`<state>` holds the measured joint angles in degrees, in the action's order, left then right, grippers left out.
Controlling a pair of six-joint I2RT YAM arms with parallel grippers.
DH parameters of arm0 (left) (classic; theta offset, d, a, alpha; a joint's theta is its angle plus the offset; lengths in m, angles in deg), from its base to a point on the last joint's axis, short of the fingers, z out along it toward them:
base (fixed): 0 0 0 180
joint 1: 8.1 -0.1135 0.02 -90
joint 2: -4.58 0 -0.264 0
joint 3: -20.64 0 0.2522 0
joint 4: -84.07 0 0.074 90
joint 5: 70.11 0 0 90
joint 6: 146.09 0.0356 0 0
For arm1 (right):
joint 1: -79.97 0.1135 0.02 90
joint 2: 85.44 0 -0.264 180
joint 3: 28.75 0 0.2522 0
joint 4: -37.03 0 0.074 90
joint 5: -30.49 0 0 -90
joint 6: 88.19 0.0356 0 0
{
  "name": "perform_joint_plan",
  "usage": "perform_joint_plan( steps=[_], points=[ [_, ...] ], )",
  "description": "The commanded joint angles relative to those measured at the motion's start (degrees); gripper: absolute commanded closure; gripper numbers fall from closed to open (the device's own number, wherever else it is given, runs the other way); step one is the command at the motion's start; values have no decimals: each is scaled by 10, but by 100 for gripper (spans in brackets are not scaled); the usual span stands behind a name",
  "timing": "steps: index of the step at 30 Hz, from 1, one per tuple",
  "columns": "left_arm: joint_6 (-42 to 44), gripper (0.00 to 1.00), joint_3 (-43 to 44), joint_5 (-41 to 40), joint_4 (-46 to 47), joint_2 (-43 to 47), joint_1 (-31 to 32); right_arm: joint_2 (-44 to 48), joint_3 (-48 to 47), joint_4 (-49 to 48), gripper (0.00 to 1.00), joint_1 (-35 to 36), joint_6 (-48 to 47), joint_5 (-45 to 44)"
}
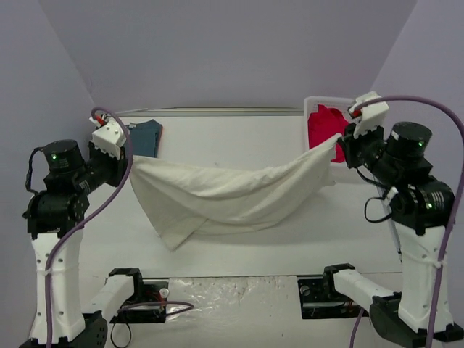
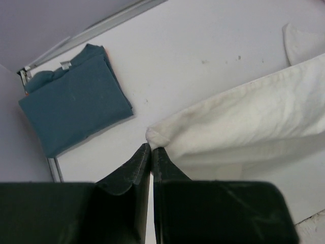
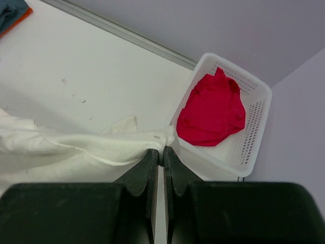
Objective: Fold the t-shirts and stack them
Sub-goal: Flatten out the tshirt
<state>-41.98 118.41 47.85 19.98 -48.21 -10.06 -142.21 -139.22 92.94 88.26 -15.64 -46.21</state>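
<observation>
A large cream-white t-shirt (image 1: 232, 192) hangs stretched between both arms above the table, its lower folds sagging onto the surface at the left. My left gripper (image 2: 151, 147) is shut on its left corner (image 2: 155, 135). My right gripper (image 3: 162, 150) is shut on the opposite corner (image 3: 165, 137). A teal-blue t-shirt (image 1: 145, 138) lies folded flat at the far left of the table, clear in the left wrist view (image 2: 76, 99). A bright red t-shirt (image 3: 213, 109) lies crumpled inside the basket (image 3: 254, 127).
The white plastic lattice basket (image 1: 313, 105) stands at the far right of the table, behind my right gripper (image 1: 341, 145). The table's back edge meets the grey wall (image 1: 232, 43). Both arm bases and cables sit along the near edge.
</observation>
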Motion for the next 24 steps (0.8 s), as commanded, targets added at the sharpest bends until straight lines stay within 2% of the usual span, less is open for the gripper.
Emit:
perform_joint_plan(
  steps=[1, 5, 7, 9, 13, 14, 15, 16, 18, 19, 22, 24],
  points=[
    [4, 98, -23, -17, 30, -76, -3, -125, 7, -36, 100, -3, -2, -15],
    [4, 97, -10, -21, 68, -160, -5, -246, -14, -73, 100, -3, -21, -27],
    [0, 98, 32, -18, 74, -225, -5, -322, -38, -91, 100, -4, -27, -44],
    [-2, 98, 74, -16, 67, -300, -8, -403, -101, -91, 100, -4, -30, -60],
    [-2, 98, 208, -12, 36, -418, -9, -500, -240, -81, 100, -5, -32, -70],
    [-3, 98, 273, -10, 26, -438, -9, -517, -278, -61, 100, -6, -32, -71],
    [-6, 98, 306, -9, 5, -469, -11, -546, -362, -47, 100, -6, -30, -71],
    [-14, 98, 368, -4, -4, -477, -13, -555, -405, -33, 100, -7, -29, -69],
    [-22, 98, 418, 8, -31, -484, -20, -557, -492, -2, 100, -8, -30, -71],
    [-30, 98, 437, 19, -37, -476, -23, -543, -496, -1, 100, -8, -35, -73],
    [-38, 97, 448, 35, -40, -410, -37, -459, -461, -4, 100, -13, -43, -74],
    [-30, 98, 395, 43, -33, -329, -48, -378, -395, -7, 100, -14, -45, -66]
  ],
)
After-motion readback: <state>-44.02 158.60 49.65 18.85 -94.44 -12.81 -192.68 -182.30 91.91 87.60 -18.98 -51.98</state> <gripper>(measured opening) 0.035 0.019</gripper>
